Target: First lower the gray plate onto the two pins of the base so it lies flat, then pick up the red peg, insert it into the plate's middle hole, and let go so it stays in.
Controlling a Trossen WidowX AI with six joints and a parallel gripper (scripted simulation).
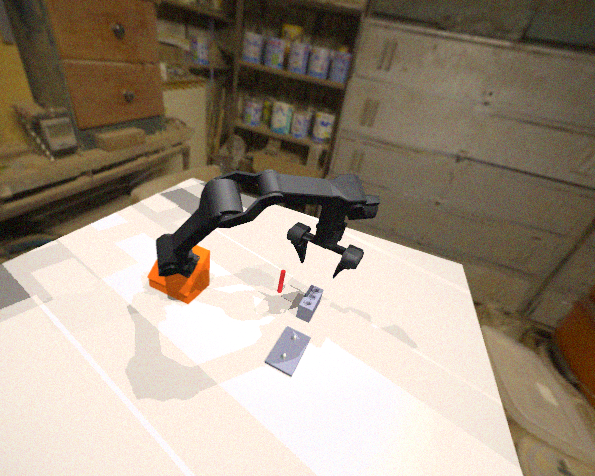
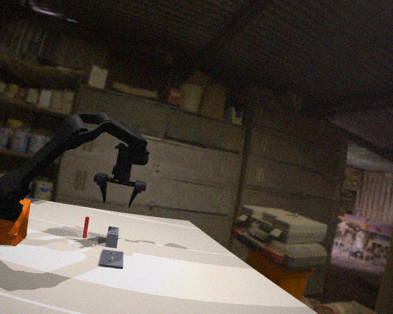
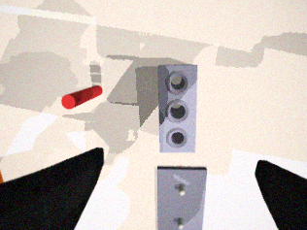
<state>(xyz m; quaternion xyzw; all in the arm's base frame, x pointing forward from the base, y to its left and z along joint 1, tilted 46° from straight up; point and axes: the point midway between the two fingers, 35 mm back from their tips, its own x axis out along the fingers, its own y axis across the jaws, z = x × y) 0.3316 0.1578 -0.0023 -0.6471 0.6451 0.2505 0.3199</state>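
The top view looks obliquely down from high, the exterior from low beside, the wrist straight down close; all share the gray plate [image 1: 309, 302] [image 2: 111, 236] [image 3: 178, 109].

The pale desk [image 1: 379, 409] carries four things: the orange arm base [image 1: 197, 286] sits on it, the red peg [image 1: 281, 281] stands upright just beside the gray plate [image 1: 310, 302], between plate and orange block, and the flat pinned base [image 1: 287, 350] lies near the plate's other side, apart
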